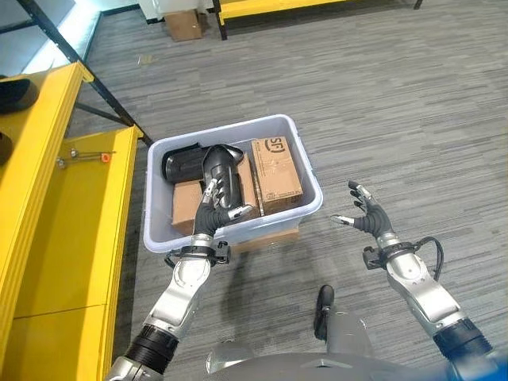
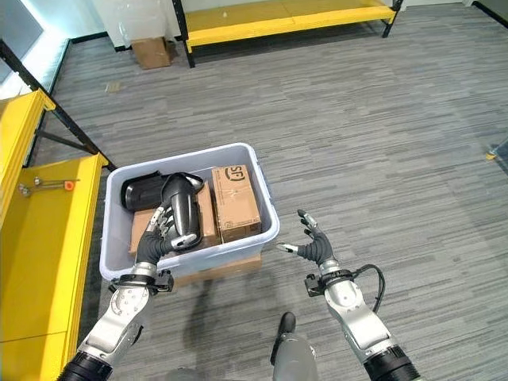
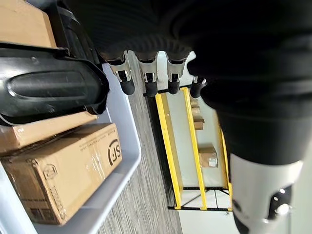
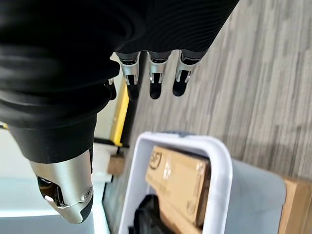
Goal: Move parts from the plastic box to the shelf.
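A pale plastic box (image 1: 230, 131) on the floor holds black moulded parts and cardboard cartons (image 1: 276, 173). My left hand (image 1: 213, 213) reaches over the box's near wall, and its straight fingers (image 3: 146, 83) hover near a tilted black part (image 1: 222, 176), without curling round it. A second black part (image 1: 181, 163) lies behind the first. My right hand (image 1: 369, 216) hovers open over the floor to the right of the box, holding nothing. The yellow shelf (image 1: 71, 238) runs along the left.
The plastic box rests on a flat cardboard carton (image 1: 270, 236). A small tool with an orange tip (image 1: 83, 156) lies on the yellow shelf. Far off stand another yellow rack (image 2: 278, 20) and a cardboard box (image 2: 151, 51) on grey floor.
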Controlling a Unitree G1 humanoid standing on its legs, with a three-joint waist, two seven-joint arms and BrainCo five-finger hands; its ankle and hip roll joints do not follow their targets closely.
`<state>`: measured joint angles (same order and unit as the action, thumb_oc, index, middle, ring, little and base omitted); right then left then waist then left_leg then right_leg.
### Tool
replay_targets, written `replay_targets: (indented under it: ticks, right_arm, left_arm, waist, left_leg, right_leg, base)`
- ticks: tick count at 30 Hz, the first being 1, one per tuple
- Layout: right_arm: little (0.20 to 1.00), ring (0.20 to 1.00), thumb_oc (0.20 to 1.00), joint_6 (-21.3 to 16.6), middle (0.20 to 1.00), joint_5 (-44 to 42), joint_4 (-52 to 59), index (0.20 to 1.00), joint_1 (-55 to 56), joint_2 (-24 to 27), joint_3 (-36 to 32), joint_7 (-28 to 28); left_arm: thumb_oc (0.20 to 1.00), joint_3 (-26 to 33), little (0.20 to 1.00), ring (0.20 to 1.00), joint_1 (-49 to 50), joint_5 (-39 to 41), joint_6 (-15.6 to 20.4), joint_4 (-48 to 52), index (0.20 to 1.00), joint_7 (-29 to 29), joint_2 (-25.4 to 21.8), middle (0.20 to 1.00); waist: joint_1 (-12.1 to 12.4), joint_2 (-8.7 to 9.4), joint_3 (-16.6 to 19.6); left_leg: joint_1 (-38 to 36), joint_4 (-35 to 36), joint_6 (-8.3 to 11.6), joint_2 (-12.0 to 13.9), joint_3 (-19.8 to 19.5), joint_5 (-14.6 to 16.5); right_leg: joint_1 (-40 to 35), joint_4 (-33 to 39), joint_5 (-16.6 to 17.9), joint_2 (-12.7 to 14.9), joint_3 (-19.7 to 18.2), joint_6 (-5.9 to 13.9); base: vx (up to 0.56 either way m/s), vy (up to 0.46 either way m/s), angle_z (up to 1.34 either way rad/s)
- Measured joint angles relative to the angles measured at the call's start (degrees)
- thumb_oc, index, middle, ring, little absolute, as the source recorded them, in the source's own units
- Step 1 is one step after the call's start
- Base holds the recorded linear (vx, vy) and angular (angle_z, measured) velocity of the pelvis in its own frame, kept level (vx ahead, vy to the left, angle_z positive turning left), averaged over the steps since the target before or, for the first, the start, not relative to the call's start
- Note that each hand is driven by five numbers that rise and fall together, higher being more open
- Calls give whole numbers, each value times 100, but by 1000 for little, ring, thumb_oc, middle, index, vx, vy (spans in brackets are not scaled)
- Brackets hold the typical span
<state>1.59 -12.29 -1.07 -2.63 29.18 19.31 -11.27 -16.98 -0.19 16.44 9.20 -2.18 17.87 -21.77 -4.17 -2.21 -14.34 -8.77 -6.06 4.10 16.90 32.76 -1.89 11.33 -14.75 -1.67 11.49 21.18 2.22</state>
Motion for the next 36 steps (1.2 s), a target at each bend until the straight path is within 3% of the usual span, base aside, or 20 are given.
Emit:
replay_targets:
  ticks: [2,3,4,5,6,7,9,11,13,14,17,18,19,20,21,24,26,29,33,36]
  right_arm:
    - [1000,1000,1000,-2,1000,4,32,1000,29,7,0,85]
    - [1000,1000,1000,-11,1000,5,45,1000,35,2,14,103]
    - [1000,1000,1000,-67,1000,13,-3,1000,33,-106,15,106]
    - [1000,1000,1000,-77,1000,13,-102,1000,-30,-200,74,116]
    - [1000,1000,1000,-89,1000,14,-139,1000,-121,-215,185,130]
    - [1000,1000,1000,-173,1000,17,-166,1000,-192,-241,175,171]
    - [1000,1000,1000,-191,1000,17,-146,1000,-200,-134,169,204]
    - [1000,1000,1000,-215,1000,22,-59,1000,-67,-72,97,235]
    - [1000,1000,1000,-207,1000,20,-79,1000,29,11,39,269]
    - [1000,1000,1000,-200,1000,19,-165,1000,94,71,44,306]
    - [1000,1000,1000,-198,1000,17,-211,1000,190,153,29,325]
    - [1000,1000,1000,-198,1000,14,-204,1000,282,222,37,308]
    - [1000,1000,1000,-193,1000,15,-226,1000,370,204,34,308]
    - [1000,1000,1000,-194,1000,16,-226,1000,473,42,31,283]
    - [1000,1000,1000,-198,1000,16,-229,1000,544,-97,48,315]
    - [1000,1000,1000,-211,1000,16,-221,1000,552,-380,48,326]
    - [1000,1000,1000,-291,1000,18,-178,1000,505,-392,40,339]
    - [1000,1000,1000,-339,1000,27,55,1000,231,-389,79,361]
    - [1000,1000,1000,-408,1000,22,44,1000,-484,-312,206,309]
    - [1000,1000,1000,-454,1000,21,77,1000,-729,-225,365,199]
  left_arm:
    - [1000,5,1000,1000,-72,51,-1,1,1000,4,-180,1000]
    - [1000,13,1000,1000,-158,91,0,-2,1000,27,-262,1000]
    - [1000,21,1000,1000,-287,102,-2,-21,1000,120,-363,1000]
    - [1000,82,1000,1000,-320,112,5,-145,1000,259,-359,1000]
    - [1000,120,1000,1000,-201,131,-6,-232,1000,360,-285,1000]
    - [1000,121,1000,1000,-168,131,-5,-292,1000,397,-258,1000]
    - [1000,143,1000,1000,-151,131,6,-303,1000,499,-248,1000]
    - [1000,228,1000,1000,-89,149,64,-429,1000,500,-231,1000]
    - [1000,286,1000,1000,-125,222,130,-590,1000,496,-201,1000]
    - [1000,364,1000,1000,-95,272,126,-809,1000,492,-61,1000]
    - [1000,354,1000,1000,-108,262,120,-803,1000,427,71,1000]
    - [1000,293,1000,1000,-205,254,111,-799,1000,359,163,1000]
    - [1000,230,1000,1000,-315,248,100,-786,1000,289,157,1000]
    - [1000,235,1000,1000,-432,248,66,-782,1000,246,91,1000]
    - [1000,225,1000,1000,-444,248,22,-770,1000,209,7,1000]
    - [1000,166,1000,1000,-324,239,-5,-751,1000,139,-308,1000]
    - [1000,141,1000,1000,-198,227,-3,-607,1000,127,-553,1000]
    - [1000,158,1000,1000,-245,234,18,-332,1000,298,-605,1000]
    - [1000,104,1000,1000,-491,245,18,-290,1000,647,-309,1000]
    - [1000,117,1000,1000,-450,244,18,-216,1000,779,-274,1000]
  waist:
    - [-13,14,-5]
    - [36,68,-11]
    - [126,217,-71]
    - [228,295,-129]
    - [232,294,-116]
    - [140,248,-101]
    - [113,232,-95]
    - [-16,289,-114]
    - [-46,330,-100]
    - [-115,333,-96]
    - [-143,203,-31]
    - [-179,140,-9]
    - [-259,137,-19]
    - [-240,395,-38]
    - [-170,512,-24]
    - [-74,542,-47]
    - [74,550,-129]
    - [224,583,-516]
    - [258,328,-997]
    - [420,206,-1083]
  left_leg:
    - [100,-194,35,-9,-11,-43]
    - [244,-512,70,69,-105,-62]
    - [673,-1404,237,313,-454,-57]
    - [1202,-2380,376,608,-813,-105]
    - [1333,-2291,468,666,-916,164]
    - [1455,-1887,486,626,-951,215]
    - [1218,-467,413,496,-984,91]
    - [1079,390,412,606,-1250,-164]
    - [1186,306,449,823,-1507,-399]
    - [1281,35,446,928,-1483,-402]
    - [1271,-71,362,731,-1317,-449]
    - [1215,-114,249,455,-1076,-517]
    - [1066,18,415,272,-789,-279]
    - [1068,16,426,-27,-805,-256]
    - [1061,-15,393,-209,-808,-169]
    - [1016,-105,176,-426,-773,60]
    - [932,-112,58,-597,-688,190]
    - [1226,-349,49,-567,-714,201]
    - [1600,-493,134,-274,-998,54]
    - [1619,-422,145,-183,-1022,-4]
  right_leg:
    - [165,-544,-387,175,3,43]
    - [256,-828,-582,217,4,-39]
    - [388,-1356,-907,190,70,-374]
    - [252,-1163,-1021,82,-14,-578]
    - [138,-866,-925,-46,-101,-444]
    - [60,-634,-828,-158,-126,-246]
    - [13,-528,-713,-268,-233,-358]
    - [0,-776,-885,-327,-483,-460]
    - [70,-911,-1014,-317,-666,-420]
    - [140,-1118,-1108,-182,-866,-291]
    - [163,-1200,-1066,-45,-947,-158]
    - [102,-1216,-1067,78,-917,54]
    - [-20,-1226,-1085,217,-865,233]
    - [-74,-1197,-1046,477,-842,342]
    - [-170,-1008,-877,629,-849,463]
    - [-462,-462,-232,818,-833,494]
    - [-589,-139,82,944,-807,624]
    - [-622,186,77,912,-676,713]
    - [-543,256,43,619,-491,694]
    - [-470,180,-25,524,-476,603]
  base:
    - [162,-238,27]
    - [120,-123,27]
    - [95,170,6]
    - [128,307,-35]
    - [139,346,-50]
    - [186,430,-65]
    - [129,410,-60]
    - [125,374,-57]
    - [171,429,-59]
    - [144,341,-58]
    - [131,275,-22]
    - [155,238,35]
    - [152,209,60]
    - [136,180,50]
    - [137,191,27]
    - [88,130,5]
    - [-4,95,-9]
    - [-83,39,-3]
    - [-63,17,16]
    - [-19,27,0]
